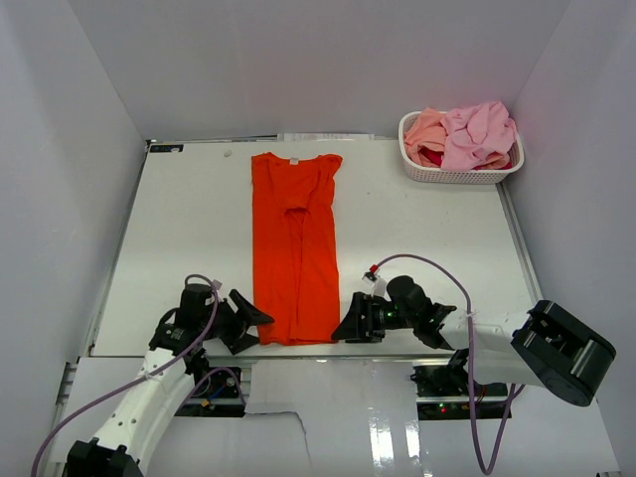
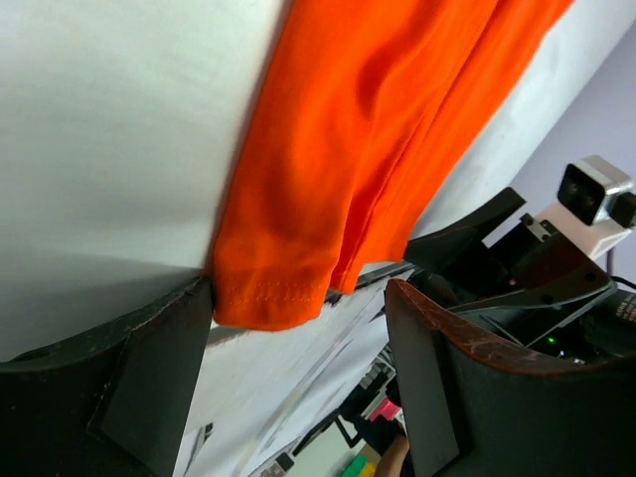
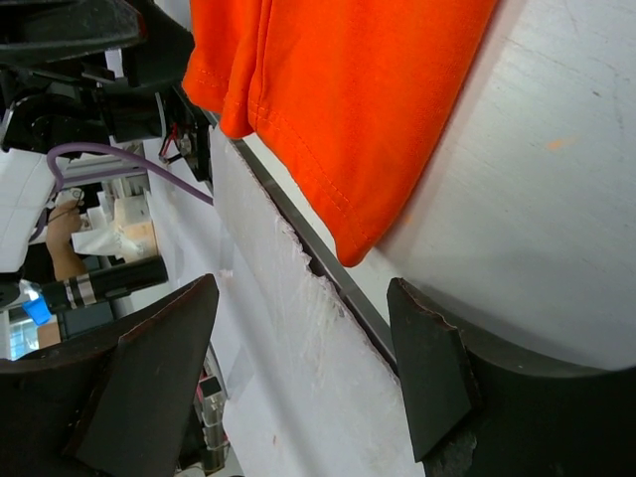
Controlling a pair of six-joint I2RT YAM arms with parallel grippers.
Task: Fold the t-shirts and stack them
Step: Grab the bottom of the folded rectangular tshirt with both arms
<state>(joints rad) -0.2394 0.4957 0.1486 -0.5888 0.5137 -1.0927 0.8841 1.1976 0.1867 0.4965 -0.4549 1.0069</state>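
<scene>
An orange-red t-shirt point(image 1: 295, 248) lies on the white table point(image 1: 189, 219), folded lengthwise into a long narrow strip with its hem at the near edge. My left gripper point(image 1: 256, 328) sits low at the hem's left corner, open. In the left wrist view that orange-red t-shirt's point(image 2: 348, 149) hem corner hangs just inside the left gripper's point(image 2: 298, 343) wide jaws, unclamped. My right gripper point(image 1: 345, 320) is open at the hem's right corner. In the right wrist view the t-shirt's point(image 3: 348, 99) corner lies just ahead of the empty right gripper point(image 3: 303, 343).
A white perforated basket point(image 1: 457, 177) stands at the back right corner, holding a light pink t-shirt point(image 1: 477, 134), a salmon one point(image 1: 425, 129) and a bit of dark red cloth point(image 1: 429, 157). White walls close in the table on three sides.
</scene>
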